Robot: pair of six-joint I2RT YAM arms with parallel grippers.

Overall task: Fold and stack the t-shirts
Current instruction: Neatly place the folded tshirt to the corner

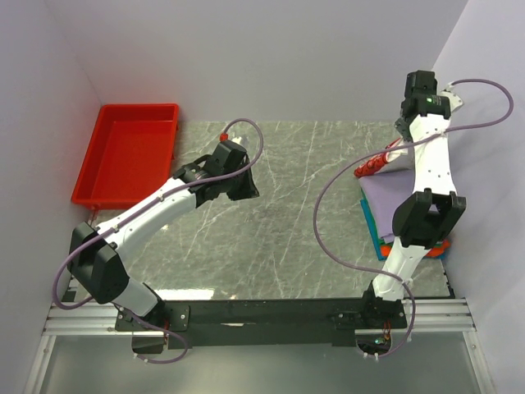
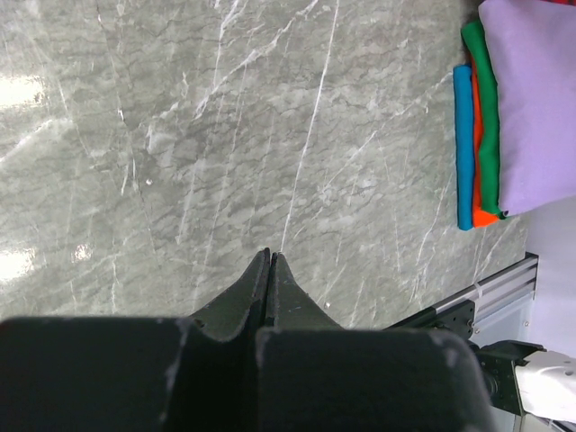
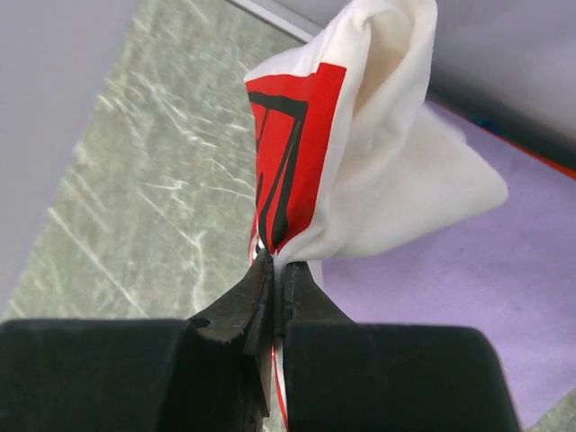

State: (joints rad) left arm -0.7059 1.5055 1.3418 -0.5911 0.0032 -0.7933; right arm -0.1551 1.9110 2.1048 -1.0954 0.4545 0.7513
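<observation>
Grey marble-patterned tabletop (image 1: pixel 287 213) is boxed in by pale lavender walls on the left, back and right.

White t-shirt (image 3: pixel 396 180) with a red and black print is seen bunched up at the right side of the tabletop, close to the right wall. A fold of it is pinched at the printed edge by the right hand (image 3: pixel 274 270), whose fingers are closed tight on the cloth with no gap showing. The rest of the cloth is ballooned out past the fingertips, over the lavender t-shirt (image 3: pixel 432 324). Whether the white cloth is resting on the lavender one cannot be told.

The lavender t-shirt is laid folded on top of a stack. Under it, edges of a green t-shirt (image 2: pixel 486 117), an orange t-shirt (image 2: pixel 486 216) and a teal t-shirt (image 2: pixel 463 144) are shown, stepped out to one side, with teal outermost. The stack is placed at the right edge of the tabletop, beneath the right arm.

Left hand (image 2: pixel 271 261) is held over bare tabletop left of centre, well apart from the stack. Its fingers are pressed together and nothing is gripped.

Red tray (image 1: pixel 131 156) is set at the far left corner, against the left wall. An aluminium rail (image 1: pixel 262 316) is run along the near edge, with both arm bases bolted to it.
</observation>
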